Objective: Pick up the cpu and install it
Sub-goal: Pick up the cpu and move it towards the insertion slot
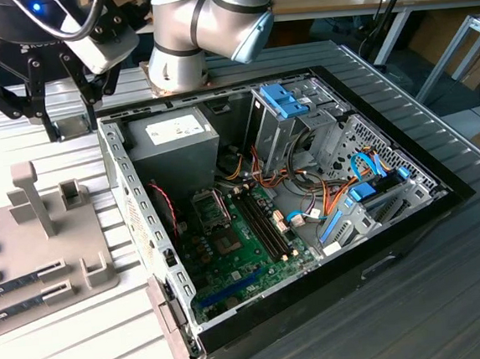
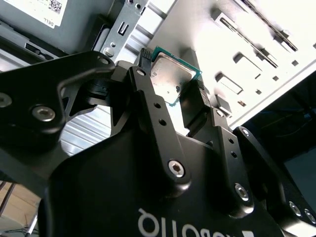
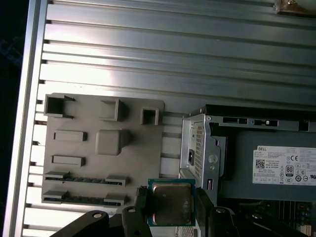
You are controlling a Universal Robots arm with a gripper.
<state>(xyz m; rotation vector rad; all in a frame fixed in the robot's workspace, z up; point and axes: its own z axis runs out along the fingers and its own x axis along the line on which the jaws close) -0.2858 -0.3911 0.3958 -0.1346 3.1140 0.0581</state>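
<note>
Exterior view: arm reaches in from the far side of the table, wrist bent down. Gripper hangs above the slatted table at the exterior view's left, just off the far corner of the open pc case, near the power supply. Grey fixture tray lies on the table beside the case, on the exterior view's left. Motherboard is exposed in the case, and the socket sits next to the memory sticks. I can make out the chip from this angle.

Second wrist view: the two black fingers are pinched in on opposite edges of the cpu, narrow gap, nothing else between them. Chip is square and flat, with a dull silvery metal lid and a thin green rim. It is tilted in the frame and lifted clear of the surfaces behind it.

First wrist view: looking down past the fingertips, the cpu is clamped at both sides with its lid facing the camera. Lid is grey with some smudges, green board edge all round. It is held in the air above the strip between the tray and the case's corner wall, touching neither.
</note>
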